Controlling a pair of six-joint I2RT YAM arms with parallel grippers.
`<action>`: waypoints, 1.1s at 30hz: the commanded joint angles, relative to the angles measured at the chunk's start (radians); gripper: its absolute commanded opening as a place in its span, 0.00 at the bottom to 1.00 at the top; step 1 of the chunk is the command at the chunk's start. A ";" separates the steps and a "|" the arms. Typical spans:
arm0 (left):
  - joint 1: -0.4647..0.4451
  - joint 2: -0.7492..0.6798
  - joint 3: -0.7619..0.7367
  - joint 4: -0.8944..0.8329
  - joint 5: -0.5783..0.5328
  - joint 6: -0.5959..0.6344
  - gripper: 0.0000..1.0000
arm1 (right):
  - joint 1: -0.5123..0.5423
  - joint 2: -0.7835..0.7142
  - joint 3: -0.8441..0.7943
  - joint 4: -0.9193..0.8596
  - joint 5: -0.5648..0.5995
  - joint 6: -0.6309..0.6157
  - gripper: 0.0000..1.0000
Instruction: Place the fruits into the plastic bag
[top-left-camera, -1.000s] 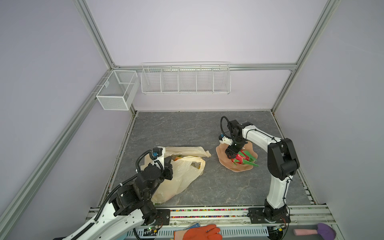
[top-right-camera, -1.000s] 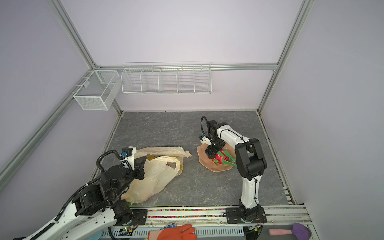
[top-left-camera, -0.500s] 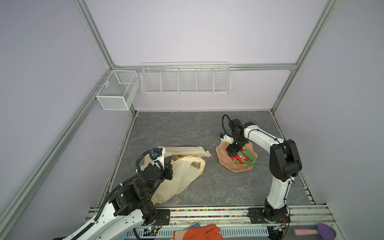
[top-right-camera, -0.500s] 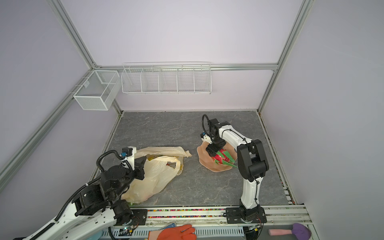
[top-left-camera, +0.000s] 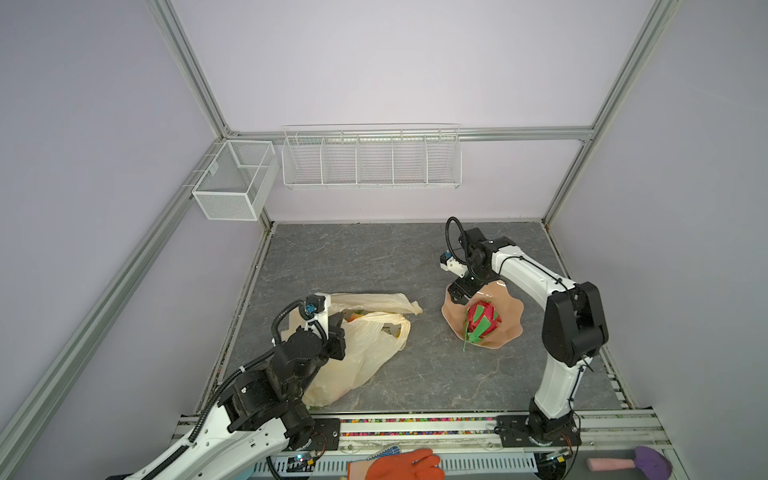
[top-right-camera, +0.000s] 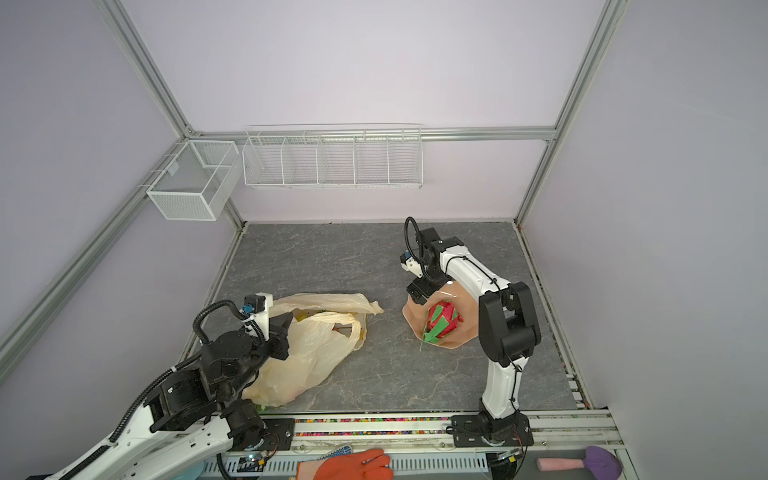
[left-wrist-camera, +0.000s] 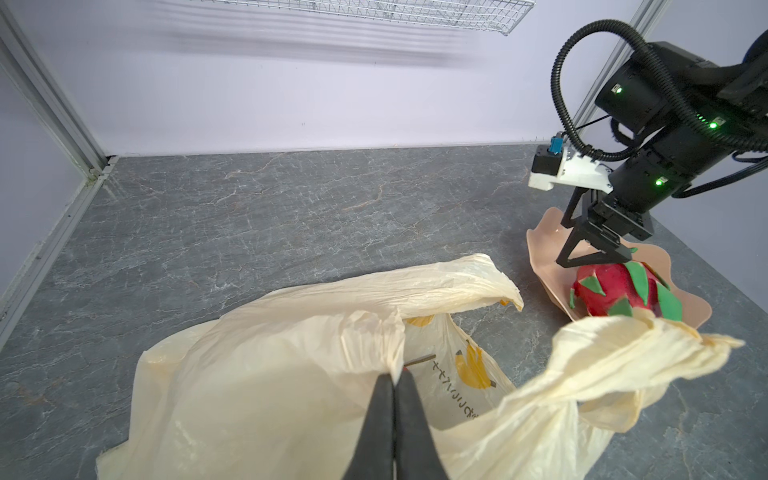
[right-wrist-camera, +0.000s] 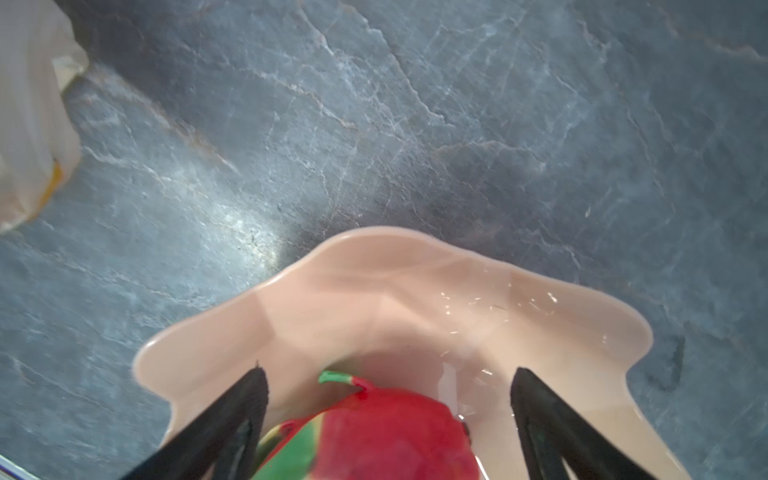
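The red dragon fruit (top-left-camera: 482, 322) (top-right-camera: 442, 321) with green scales lies on the peach wavy plate (top-left-camera: 511, 309) (top-right-camera: 411, 320). My right gripper (top-left-camera: 463, 297) (right-wrist-camera: 388, 374) stands open over the plate's far left part. Its black fingers (right-wrist-camera: 245, 399) flank the fruit's (right-wrist-camera: 386, 432) end without touching it. The cream-yellow plastic bag (top-left-camera: 365, 349) (top-right-camera: 307, 353) lies on the left with its mouth facing the plate. My left gripper (left-wrist-camera: 394, 376) (top-left-camera: 338, 328) is shut on the bag's (left-wrist-camera: 257, 374) upper edge and holds the mouth up. Small fruits (top-left-camera: 356, 318) show dimly inside.
Two white wire baskets (top-left-camera: 370, 160) (top-left-camera: 232, 183) hang on the walls, one at the back and one on the left. An orange glove (top-left-camera: 399, 463) and a pink and purple brush (top-left-camera: 631, 461) lie beyond the front rail. Grey stone floor (top-left-camera: 353, 257) stretches between the bag and the plate and behind both.
The dragon fruit has turned on the plate, and its green tip now points toward the front. The right gripper's jaws spread slightly wider. The left arm and bag have not moved.
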 joint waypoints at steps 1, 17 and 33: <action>0.001 -0.012 0.006 -0.007 -0.029 -0.015 0.00 | -0.010 -0.091 0.032 -0.075 0.010 0.066 0.93; 0.000 -0.006 0.003 0.008 -0.035 -0.015 0.00 | -0.007 -0.489 -0.369 -0.067 -0.082 1.093 0.88; 0.000 -0.023 0.001 0.002 -0.031 -0.018 0.00 | -0.010 -0.365 -0.401 0.044 0.021 1.235 0.89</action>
